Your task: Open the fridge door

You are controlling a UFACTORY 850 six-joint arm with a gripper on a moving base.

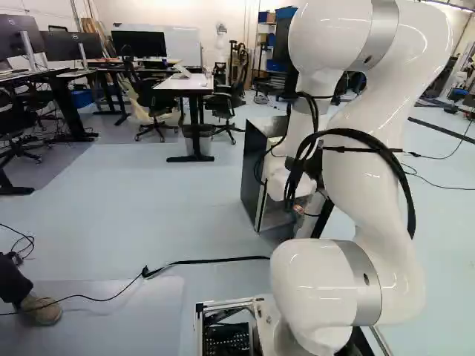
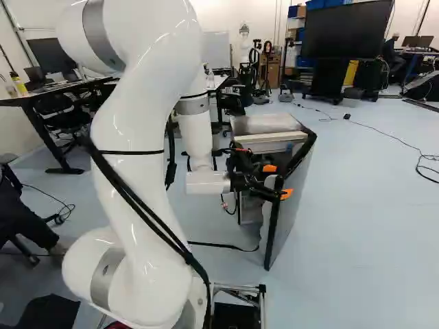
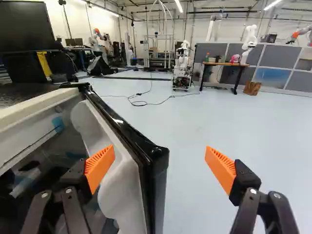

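A desk (image 2: pixel 51 92) is on the left, then the fridge (image 2: pixel 264 125) near the middle. Its door (image 2: pixel 293 209) is open and sticks out on the right side, between the gripper's (image 2: pixel 278 181) two fingers, spread wide. A cord (image 3: pixel 139 104) lies far right

Robotics laboratory with an adjoining office-style work area. The laboratory character is shown by the large, white, jointed robot arm (image 1: pixel 382 170) and by another robot (image 3: pixel 182 66), white and upright, standing across the smooth, pale blue-grey floor (image 3: pixel 195 131). A tall, open frame of metal bars (image 3: pixel 167 51), grey partition panels (image 3: pixel 279 61), loose black cables (image 3: pixel 146 103) and bright strip lights (image 3: pixel 178 6) belong to the same hall. The office component comprises a white-topped desk with dark legs (image 1: pixel 183 82), a flat black monitor (image 1: pixel 139 44) and a black wheeled chair (image 1: pixel 154 104).
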